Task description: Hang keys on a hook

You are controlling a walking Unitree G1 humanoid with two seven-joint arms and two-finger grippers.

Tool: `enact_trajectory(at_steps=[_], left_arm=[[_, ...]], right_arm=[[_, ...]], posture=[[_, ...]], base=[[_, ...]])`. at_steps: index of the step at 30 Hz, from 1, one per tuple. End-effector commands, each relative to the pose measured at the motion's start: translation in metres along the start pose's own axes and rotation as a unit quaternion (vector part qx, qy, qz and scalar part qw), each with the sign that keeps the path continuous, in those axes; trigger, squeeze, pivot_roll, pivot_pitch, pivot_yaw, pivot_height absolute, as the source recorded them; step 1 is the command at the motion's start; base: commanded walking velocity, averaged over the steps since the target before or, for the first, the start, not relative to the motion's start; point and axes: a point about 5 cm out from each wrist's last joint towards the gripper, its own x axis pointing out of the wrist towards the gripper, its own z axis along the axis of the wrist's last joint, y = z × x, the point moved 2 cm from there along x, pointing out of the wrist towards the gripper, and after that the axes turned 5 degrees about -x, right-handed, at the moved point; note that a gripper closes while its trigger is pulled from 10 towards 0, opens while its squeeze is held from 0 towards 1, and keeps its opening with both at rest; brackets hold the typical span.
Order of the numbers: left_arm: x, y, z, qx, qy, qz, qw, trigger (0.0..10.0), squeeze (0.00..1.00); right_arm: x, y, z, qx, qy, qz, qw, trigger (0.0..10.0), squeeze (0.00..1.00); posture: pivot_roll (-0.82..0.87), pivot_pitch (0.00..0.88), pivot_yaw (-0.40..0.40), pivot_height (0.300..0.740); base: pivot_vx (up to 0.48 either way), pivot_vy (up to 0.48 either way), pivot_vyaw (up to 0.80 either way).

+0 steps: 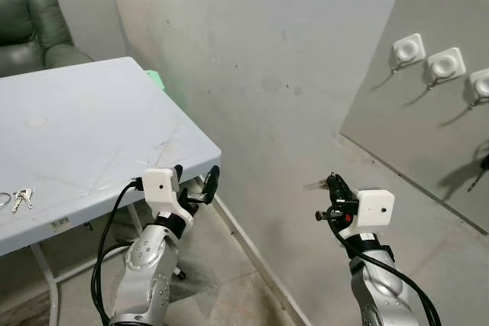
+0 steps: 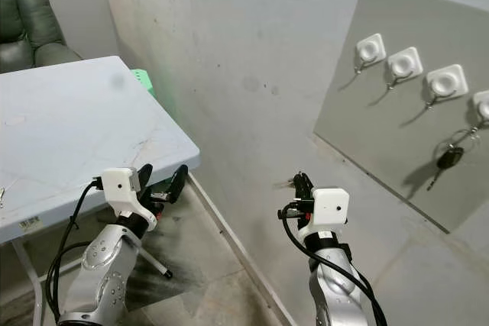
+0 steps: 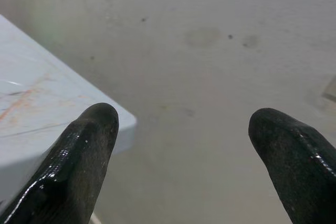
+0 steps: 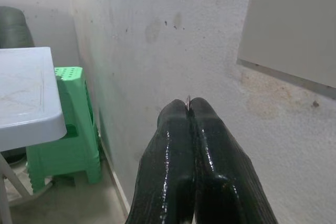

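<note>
A bunch of silver keys [image 1: 19,198] lies on the pale blue table [image 1: 99,112] near its front left edge. On the wall to the right a grey board [image 2: 367,135] carries a row of white hooks [image 2: 404,62]. A black key [image 2: 449,156] hangs from the rightmost hook [image 2: 481,103]. My left gripper [image 1: 195,181] is open at the table's near right corner, with nothing between its fingers. My right gripper [image 1: 334,183] is shut and raised before the wall, below and left of the board. A thin metal glint [image 4: 188,100] shows between its tips; I cannot tell what it is.
The bare plaster wall [image 1: 275,74] runs close on the right. A green plastic stool [image 4: 68,124] stands behind the table by the wall. A dark green armchair [image 1: 30,20] sits beyond the table. The concrete floor [image 1: 221,280] lies below both arms.
</note>
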Motion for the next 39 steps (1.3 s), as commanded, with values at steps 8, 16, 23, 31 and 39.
enact_trajectory(at_steps=[8,16,23,31,39], left_arm=[[0.009,-0.018,0.007,0.013,-0.008,-0.04,0.999,10.0,0.0],[0.01,-0.02,0.005,0.012,-0.007,-0.043,0.999,10.0,0.0],[0.012,-0.026,0.006,0.024,-0.007,-0.057,0.998,10.0,0.0],[0.012,-0.035,0.003,0.038,0.001,-0.077,0.996,10.0,0.0],[0.012,-0.036,0.001,0.036,0.001,-0.079,0.996,10.0,0.0]], right_arm=[[0.011,-0.007,0.012,-0.007,-0.013,-0.002,1.0,10.0,0.0],[0.012,-0.008,0.011,-0.007,-0.009,-0.003,1.0,10.0,0.0],[0.014,-0.008,0.011,-0.007,-0.006,-0.002,1.0,10.0,0.0],[0.014,-0.008,0.011,-0.008,-0.005,0.001,1.0,10.0,0.0],[0.014,-0.007,0.01,-0.007,-0.003,0.003,1.0,10.0,0.0]], posture=[[0.0,0.0,-0.054,0.74],[0.0,0.0,-0.054,0.74],[-0.01,0.0,-0.057,0.74],[-0.01,0.0,-0.057,0.74],[-0.01,0.0,-0.057,0.74]], base=[[0.0,0.0,0.0],[0.0,0.0,-0.62],[0.0,0.0,-0.75],[0.0,0.0,-0.74],[0.0,0.0,-0.74]])
